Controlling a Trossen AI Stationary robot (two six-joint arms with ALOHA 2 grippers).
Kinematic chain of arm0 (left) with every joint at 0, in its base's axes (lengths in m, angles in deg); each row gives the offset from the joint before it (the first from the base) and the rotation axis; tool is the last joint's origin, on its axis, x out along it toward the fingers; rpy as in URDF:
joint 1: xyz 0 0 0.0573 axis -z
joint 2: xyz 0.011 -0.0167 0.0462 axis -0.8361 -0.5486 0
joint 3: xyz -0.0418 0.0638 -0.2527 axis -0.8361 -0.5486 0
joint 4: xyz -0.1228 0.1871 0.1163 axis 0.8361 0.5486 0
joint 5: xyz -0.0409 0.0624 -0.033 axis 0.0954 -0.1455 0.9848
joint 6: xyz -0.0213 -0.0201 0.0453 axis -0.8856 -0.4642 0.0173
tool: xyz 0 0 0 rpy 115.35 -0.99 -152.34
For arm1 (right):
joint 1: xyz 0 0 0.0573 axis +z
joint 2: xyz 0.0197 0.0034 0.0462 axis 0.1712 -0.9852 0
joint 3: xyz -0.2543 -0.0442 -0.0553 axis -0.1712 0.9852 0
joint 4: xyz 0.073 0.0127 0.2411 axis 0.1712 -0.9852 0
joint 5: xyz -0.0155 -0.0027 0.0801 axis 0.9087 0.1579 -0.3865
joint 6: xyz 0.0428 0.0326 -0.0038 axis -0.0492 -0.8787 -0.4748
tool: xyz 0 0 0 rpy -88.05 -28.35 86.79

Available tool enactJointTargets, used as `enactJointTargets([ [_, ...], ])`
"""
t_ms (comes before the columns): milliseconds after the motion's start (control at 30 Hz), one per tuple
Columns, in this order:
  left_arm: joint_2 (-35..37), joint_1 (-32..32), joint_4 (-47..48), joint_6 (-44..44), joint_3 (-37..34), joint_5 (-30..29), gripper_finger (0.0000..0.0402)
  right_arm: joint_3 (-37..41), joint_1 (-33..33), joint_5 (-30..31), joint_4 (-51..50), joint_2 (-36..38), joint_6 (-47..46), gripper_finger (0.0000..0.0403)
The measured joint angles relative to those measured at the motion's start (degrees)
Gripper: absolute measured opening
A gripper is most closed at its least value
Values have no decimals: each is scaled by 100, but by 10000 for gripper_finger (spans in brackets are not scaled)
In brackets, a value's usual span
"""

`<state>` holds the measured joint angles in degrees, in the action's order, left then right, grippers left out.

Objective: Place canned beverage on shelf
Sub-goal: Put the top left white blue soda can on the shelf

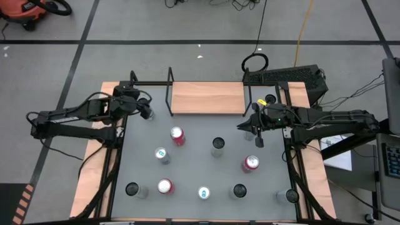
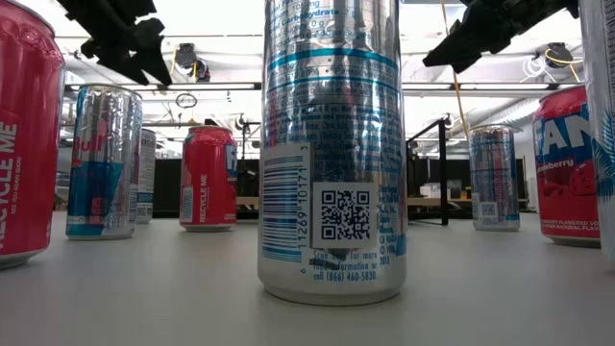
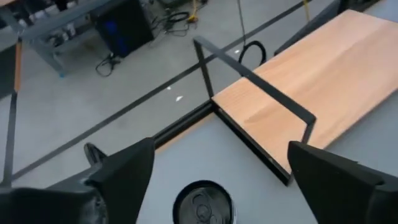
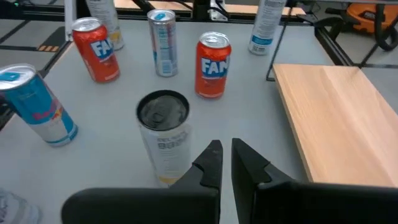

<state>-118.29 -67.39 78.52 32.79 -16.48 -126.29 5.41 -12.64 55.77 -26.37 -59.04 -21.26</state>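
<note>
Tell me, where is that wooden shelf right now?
The light-wood shelf with black rod ends lies empty at the grey table's far edge in the high view, between both arms.

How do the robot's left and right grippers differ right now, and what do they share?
The left gripper is open; the right gripper is shut. The left gripper hangs over a dark-topped can by the shelf's left end; the right gripper hangs off the shelf's right end with no can between its fingers. Both hold nothing.

An orange vacuum is seen on the floor beyond the grey worktop, a yellow cable is trailed nearby, and papers are laid beside it.
</note>
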Motion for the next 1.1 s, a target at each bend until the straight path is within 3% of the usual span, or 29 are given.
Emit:
enactJointTargets([
  [433,-278,-1313,308,-181,2,661,389,0,246,4,51,0,31,0],
  [1100,-889,-1482,1002,-783,2,1123,389,0,301,17,62,-567,-22,0],
])
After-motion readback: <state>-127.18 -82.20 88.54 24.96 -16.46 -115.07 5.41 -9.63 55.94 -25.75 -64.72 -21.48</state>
